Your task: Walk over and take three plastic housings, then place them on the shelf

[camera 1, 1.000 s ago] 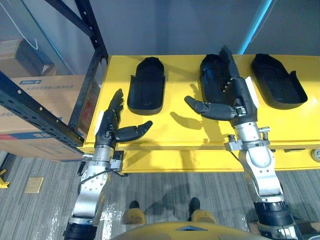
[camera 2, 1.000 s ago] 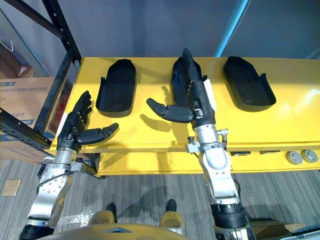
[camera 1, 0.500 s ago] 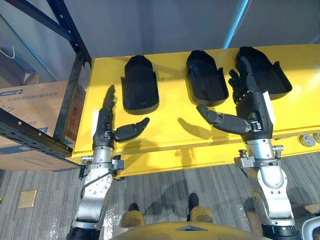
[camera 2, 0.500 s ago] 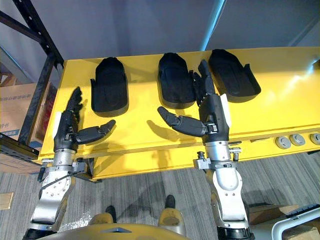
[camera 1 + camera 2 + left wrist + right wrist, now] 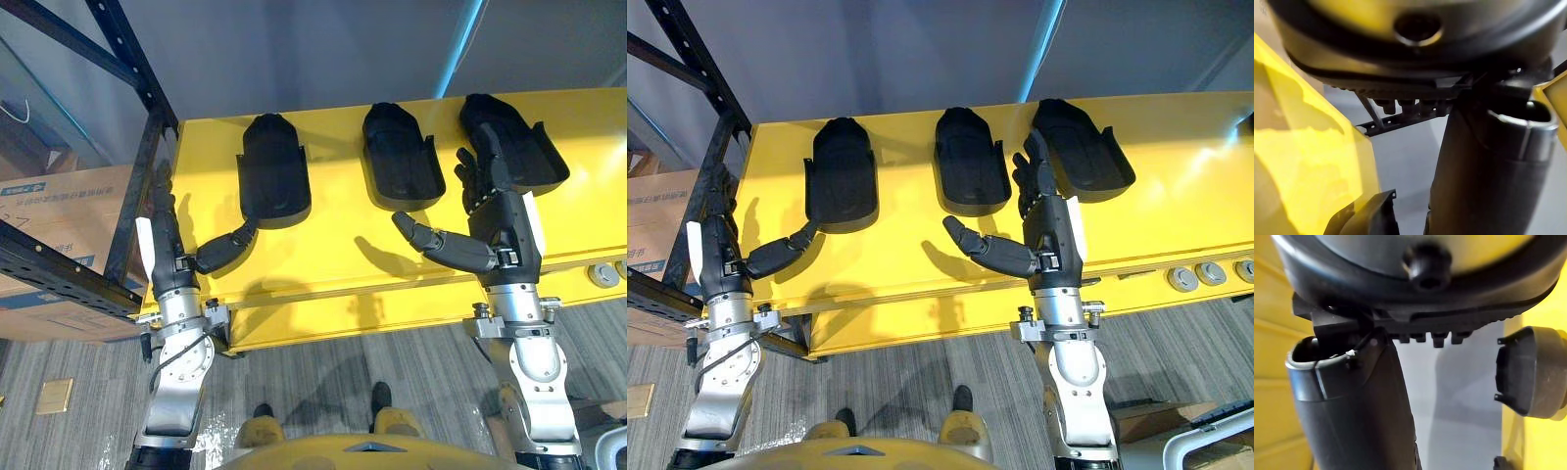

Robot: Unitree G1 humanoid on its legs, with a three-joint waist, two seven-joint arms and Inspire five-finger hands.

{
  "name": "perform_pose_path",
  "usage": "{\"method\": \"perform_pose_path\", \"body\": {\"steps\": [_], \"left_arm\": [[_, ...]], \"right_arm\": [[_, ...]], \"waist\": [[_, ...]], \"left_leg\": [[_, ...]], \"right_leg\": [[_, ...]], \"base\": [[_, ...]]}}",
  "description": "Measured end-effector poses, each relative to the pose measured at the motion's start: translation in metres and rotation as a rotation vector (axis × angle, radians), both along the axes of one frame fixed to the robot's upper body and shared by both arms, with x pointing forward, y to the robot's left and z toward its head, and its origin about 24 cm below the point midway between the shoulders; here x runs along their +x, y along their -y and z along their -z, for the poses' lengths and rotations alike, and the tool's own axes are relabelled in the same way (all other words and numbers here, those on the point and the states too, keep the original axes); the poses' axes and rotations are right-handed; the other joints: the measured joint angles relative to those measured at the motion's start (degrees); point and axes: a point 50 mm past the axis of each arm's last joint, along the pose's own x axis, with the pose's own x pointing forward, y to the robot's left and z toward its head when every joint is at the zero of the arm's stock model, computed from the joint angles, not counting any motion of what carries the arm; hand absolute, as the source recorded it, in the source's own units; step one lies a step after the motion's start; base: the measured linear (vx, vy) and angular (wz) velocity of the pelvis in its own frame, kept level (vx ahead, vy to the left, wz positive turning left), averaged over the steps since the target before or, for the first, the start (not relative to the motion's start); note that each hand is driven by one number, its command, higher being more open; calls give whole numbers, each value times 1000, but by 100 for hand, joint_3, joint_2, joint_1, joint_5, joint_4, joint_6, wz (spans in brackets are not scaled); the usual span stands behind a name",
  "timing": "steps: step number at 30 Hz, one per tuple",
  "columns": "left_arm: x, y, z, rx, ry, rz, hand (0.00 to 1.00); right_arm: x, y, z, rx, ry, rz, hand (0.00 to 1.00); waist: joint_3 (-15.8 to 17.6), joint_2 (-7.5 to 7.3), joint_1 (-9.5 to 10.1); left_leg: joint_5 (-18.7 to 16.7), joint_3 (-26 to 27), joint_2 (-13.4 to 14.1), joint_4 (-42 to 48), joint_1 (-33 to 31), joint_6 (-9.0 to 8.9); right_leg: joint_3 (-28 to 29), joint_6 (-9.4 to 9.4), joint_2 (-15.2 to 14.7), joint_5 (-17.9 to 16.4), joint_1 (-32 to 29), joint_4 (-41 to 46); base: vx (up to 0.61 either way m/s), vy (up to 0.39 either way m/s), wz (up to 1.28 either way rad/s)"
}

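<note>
While both robot hands are hanging open over the yellow counter (image 5: pixel 333 257), we are logging three black housings lying in a row along its far side, none of them lifted.

Item 1: the left housing (image 5: pixel 273 171) is lying flat, tapered end away from us, rounded end toward the near edge.

Item 2: the middle housing (image 5: pixel 400 157) is lying the same way, apart from its neighbours on both sides.

Item 3: the right housing (image 5: pixel 509 142) is lying slightly angled, with its side walls showing.

Item 4: the left robot hand (image 5: pixel 171 257) is standing at the counter's near left corner, fingers straight and pointing away, thumb spread wide toward the right. We are seeing the thumb tip reaching the near left corner of the left housing; whether it is touching we cannot tell. It is holding nothing.

Item 5: the right robot hand (image 5: pixel 500 220) is hanging between the middle and right housings, fingers straight and fanned, their tips showing over the right housing's inner wall. Its thumb is stretching out below the middle housing. It is holding nothing.

Item 6: the black shelf (image 5: pixel 147 137) is standing just beside the counter's left end, with a cardboard box (image 5: pixel 59 196) sitting behind its frame.

Item 7: small round discs (image 5: pixel 1181 278) are lying on the counter's lower front ledge at the right.

Item 8: grey floor (image 5: pixel 323 372) is showing beneath the counter's front.
</note>
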Motion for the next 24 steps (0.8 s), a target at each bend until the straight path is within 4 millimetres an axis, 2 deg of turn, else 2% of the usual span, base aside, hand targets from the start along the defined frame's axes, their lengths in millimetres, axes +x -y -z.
{"method": "perform_pose_path", "body": {"steps": [3,7,12,15,19,24], "left_arm": [[-4,-1,-7,-22,71,-2,100],[-14,5,-17,-53,136,91,100],[-18,12,-12,-174,125,198,100],[-17,15,-10,-189,117,249,100],[-16,21,-8,-185,105,290,100],[-16,22,-5,-173,98,319,100]], "right_arm": [[-1,-1,1,25,1,9,100],[-1,-6,3,80,0,-16,100],[1,-26,8,131,-21,-130,100],[4,-35,18,129,-68,-143,100],[7,-33,31,94,-129,-58,100],[8,-21,33,68,-136,36,100]], "waist": [[-95,-3,3],[-209,0,11],[-349,31,29],[-444,-26,38],[-518,-66,40],[-565,-53,28]], "left_leg": [[42,-30,-14,-71,14,13],[58,-90,-16,-96,40,16],[153,-132,-25,-337,205,5],[239,-168,-31,-472,216,8],[337,-231,-47,-602,222,4],[360,-189,-47,-671,292,-6]], "right_leg": [[-50,0,-12,0,20,-11],[-119,3,-12,2,105,-60],[-214,5,-1,2,248,-121],[-270,14,8,9,262,-177],[-356,21,5,16,261,-198],[-343,22,11,17,278,-220]], "base": [[-9,-2,7],[-6,-5,9],[-9,-8,8],[-18,-8,8],[14,-3,10],[5,2,-2]]}}
